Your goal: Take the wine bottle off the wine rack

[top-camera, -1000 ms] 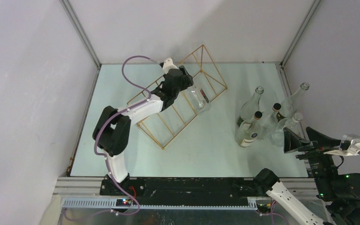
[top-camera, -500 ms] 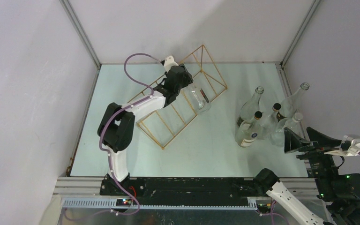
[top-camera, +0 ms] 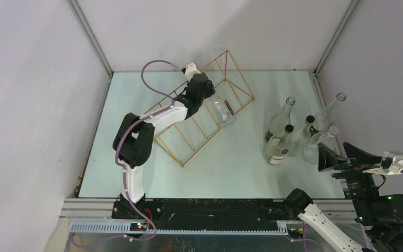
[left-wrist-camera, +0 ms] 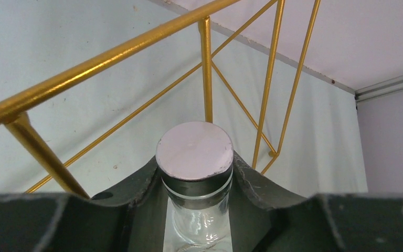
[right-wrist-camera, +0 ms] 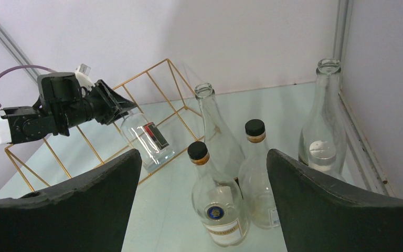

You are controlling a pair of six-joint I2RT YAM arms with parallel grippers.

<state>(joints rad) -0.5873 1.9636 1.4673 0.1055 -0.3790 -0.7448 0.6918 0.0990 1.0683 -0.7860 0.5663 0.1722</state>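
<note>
Bottle (top-camera: 223, 111) of clear glass lies tilted in the second cell from the right end of the rack (left-wrist-camera: 110, 55), its base low at the rack's front edge and its neck raised towards the rack's high ridge. It has a round, flat, matte pale cap (left-wrist-camera: 194, 151) over a dark band, and a small dark and red label (right-wrist-camera: 156, 135) on its smooth side. The rack is a wedge of thin gold metal rods forming rectangular cells, standing on the pale, smooth worktop (top-camera: 241, 168). The left fingers (left-wrist-camera: 136, 194), dark and matte with curved inner faces, are clenched on the bottle's neck just below the cap, one on each side. The right fingers (right-wrist-camera: 84, 199), broad and black, are spread wide and released, well apart from the rack. Between them and the rack stand other bottles (top-camera: 294, 131), upright in a cluster, some capped in black and some with bare necks.
</note>
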